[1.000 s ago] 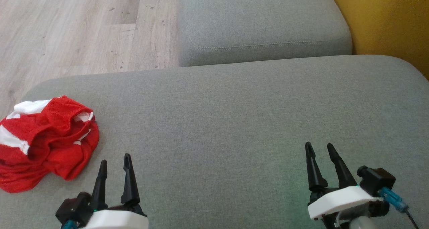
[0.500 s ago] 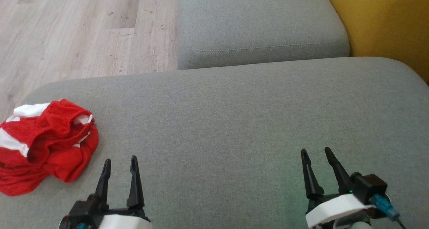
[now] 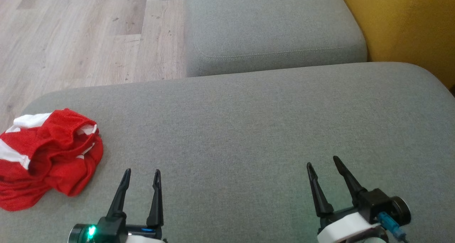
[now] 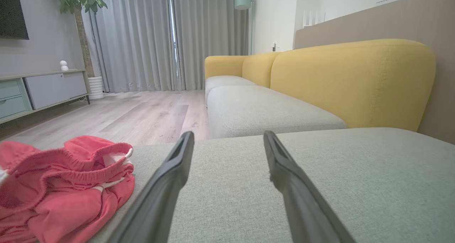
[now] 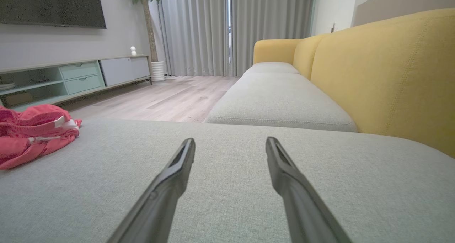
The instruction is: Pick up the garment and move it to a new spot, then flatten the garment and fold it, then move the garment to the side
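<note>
The garment [image 3: 46, 154] is a crumpled red piece with white stripes, lying at the left end of the grey cushion [image 3: 249, 129]. It also appears at the lower left in the left wrist view as the garment [image 4: 60, 186] and at the far left in the right wrist view as the garment [image 5: 32, 132]. My left gripper [image 3: 141, 172] hovers open just right of the garment, nothing between its fingers [image 4: 174, 175]. Far to the right, my right gripper [image 3: 322, 161] stands open and empty over bare cushion, its fingers [image 5: 181, 161] spread.
A second grey seat cushion [image 3: 270, 26] lies beyond the near one, with a yellow sofa back [image 3: 408, 26] to the right. Wooden floor [image 3: 81, 36] is at the far left. A low TV cabinet [image 5: 74, 75], potted plant [image 4: 81, 1] and curtains stand across the room.
The head view has shifted slightly. Both grippers have drawn back toward the bottom edge, the left one drifting right and the right one left. The garment lies still.
</note>
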You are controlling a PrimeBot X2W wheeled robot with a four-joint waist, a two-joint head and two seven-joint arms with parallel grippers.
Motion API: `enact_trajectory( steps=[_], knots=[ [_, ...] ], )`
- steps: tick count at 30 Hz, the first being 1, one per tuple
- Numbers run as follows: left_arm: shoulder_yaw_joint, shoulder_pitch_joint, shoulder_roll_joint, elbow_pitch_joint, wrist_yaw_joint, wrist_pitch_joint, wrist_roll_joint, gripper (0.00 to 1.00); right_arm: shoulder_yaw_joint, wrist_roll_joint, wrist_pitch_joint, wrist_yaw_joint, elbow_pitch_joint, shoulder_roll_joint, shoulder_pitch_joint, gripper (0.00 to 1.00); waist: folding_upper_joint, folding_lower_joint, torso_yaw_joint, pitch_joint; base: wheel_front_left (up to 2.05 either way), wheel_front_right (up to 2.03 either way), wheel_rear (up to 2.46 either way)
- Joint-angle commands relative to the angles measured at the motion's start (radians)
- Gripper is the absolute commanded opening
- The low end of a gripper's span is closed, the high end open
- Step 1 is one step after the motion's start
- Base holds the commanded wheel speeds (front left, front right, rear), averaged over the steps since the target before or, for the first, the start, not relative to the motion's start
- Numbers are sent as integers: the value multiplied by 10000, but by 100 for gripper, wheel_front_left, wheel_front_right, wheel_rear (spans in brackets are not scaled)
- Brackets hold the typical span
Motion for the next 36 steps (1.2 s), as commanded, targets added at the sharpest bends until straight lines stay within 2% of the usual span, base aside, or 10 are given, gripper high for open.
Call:
enact_trajectory(
  steps=[1,23,29,36],
  knots=[
    [221,-320,82,-328,56,-114,157,100,294,-162,-143,77,-352,-121,-274,100,-1,0,4,5,0,0,0],
    [198,-242,82,-185,-20,-114,210,100,339,-206,-143,77,-208,-121,-196,100,-1,0,125,-95,0,0,0],
    [214,-139,82,-86,58,-114,99,100,383,-235,-143,77,-168,-121,-46,100,-1,0,558,-185,0,0,0],
    [417,98,82,-115,102,-114,18,100,607,-154,-143,77,-131,-121,82,100,-1,0,1501,-273,0,0,0]
  ],
)
